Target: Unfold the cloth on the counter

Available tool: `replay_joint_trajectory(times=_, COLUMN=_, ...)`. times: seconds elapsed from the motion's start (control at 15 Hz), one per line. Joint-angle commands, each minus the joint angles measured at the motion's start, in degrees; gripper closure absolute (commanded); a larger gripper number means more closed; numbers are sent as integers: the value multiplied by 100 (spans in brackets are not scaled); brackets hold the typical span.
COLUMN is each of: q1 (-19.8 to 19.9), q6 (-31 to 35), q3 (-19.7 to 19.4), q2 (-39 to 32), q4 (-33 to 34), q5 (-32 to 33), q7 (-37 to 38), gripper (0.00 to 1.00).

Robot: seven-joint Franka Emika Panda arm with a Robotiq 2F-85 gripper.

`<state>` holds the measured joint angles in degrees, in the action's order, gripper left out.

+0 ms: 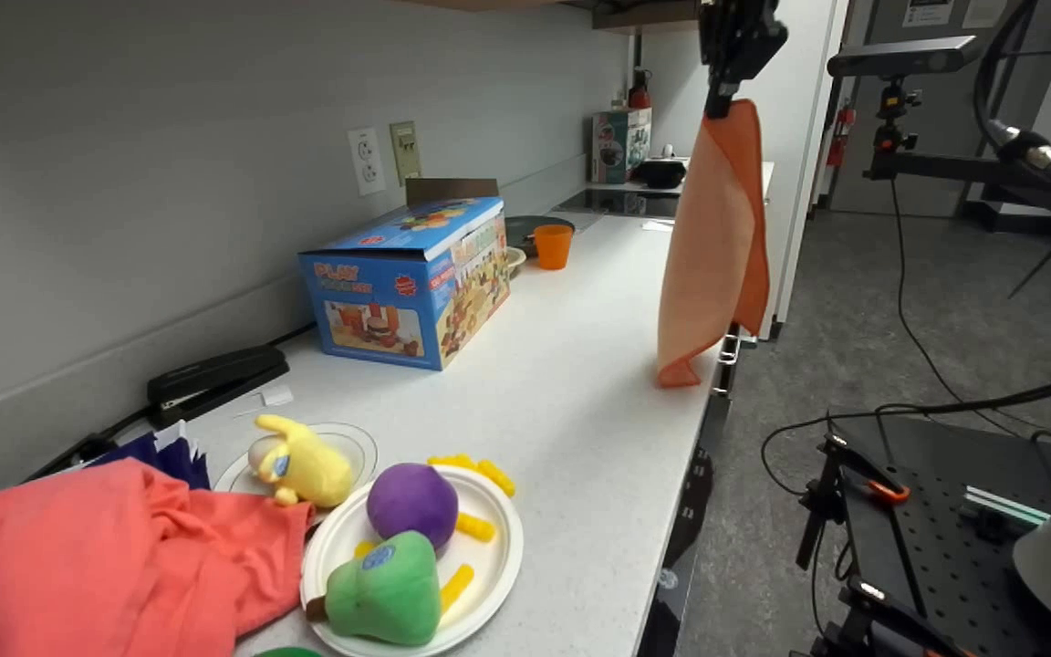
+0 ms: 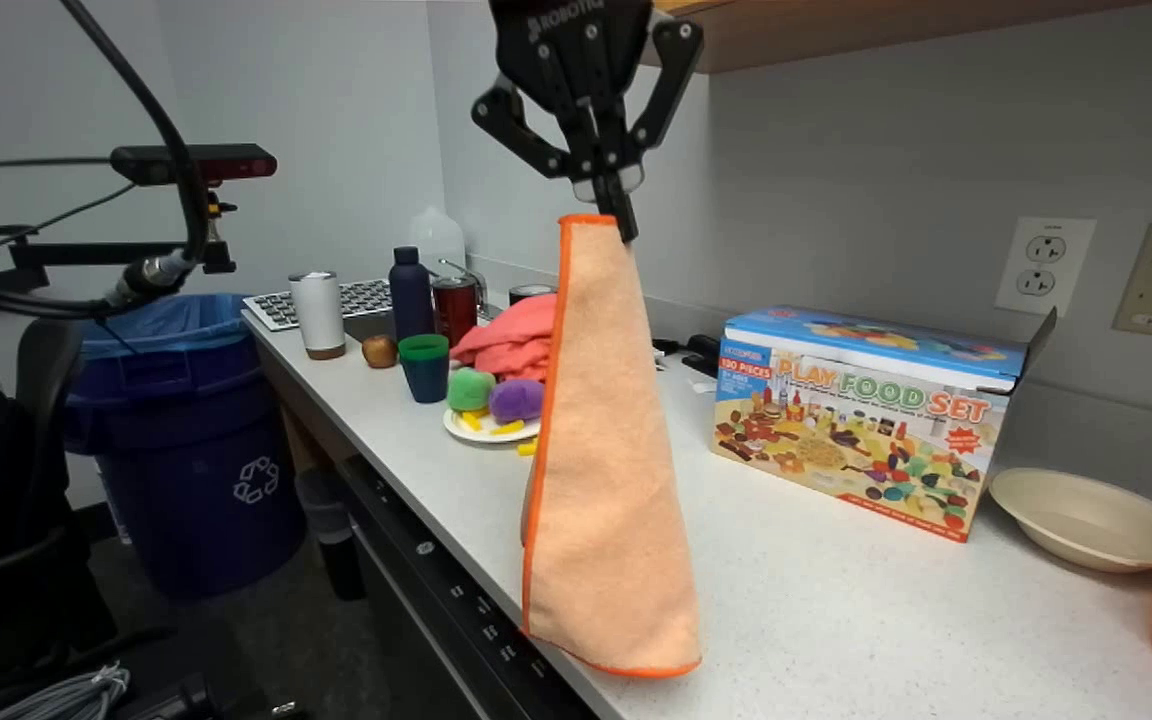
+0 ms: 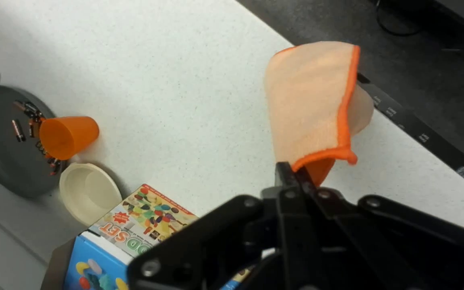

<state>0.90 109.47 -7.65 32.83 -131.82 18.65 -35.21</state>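
Cloth (image 1: 712,246) hangs below the end effector (image 1: 719,106) in an exterior view, long axis upright, across the worktop (image 1: 580,401) from the toy box (image 1: 379,292). In an exterior view, the end effector pinches its top edge (image 2: 591,219), fully closed; whether the lower hem (image 2: 636,671) touches down, I can't tell. In the wrist view it points away from the toy box; lowering probably goes boxward.

1. Play food box (image 2: 861,430) beside a shallow bowl (image 2: 1086,515)
2. Orange cup (image 3: 75,135) near a dark pan (image 3: 4,161)
3. White plate (image 1: 500,547) bearing a purple plush (image 1: 411,505) and green plush pear (image 1: 389,584)
4. Bunched coral-red fabric (image 1: 88,566)
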Motion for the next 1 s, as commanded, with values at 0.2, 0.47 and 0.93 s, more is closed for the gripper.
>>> replay_joint_trajectory(times=0.2, q1=-91, q6=1659, q3=817, q2=-1619, q4=287, q5=1202, q7=1081, gripper=100)
replay_joint_trajectory(times=0.47, q1=-100, q6=2313, q3=1121, q2=-2215, q4=376, q5=1922, q7=1681, gripper=100)
replay_joint_trajectory(times=0.93, q1=-109, q6=3534, q3=1149, q2=-2857, q4=346, q5=2710, q7=2733, gripper=100)
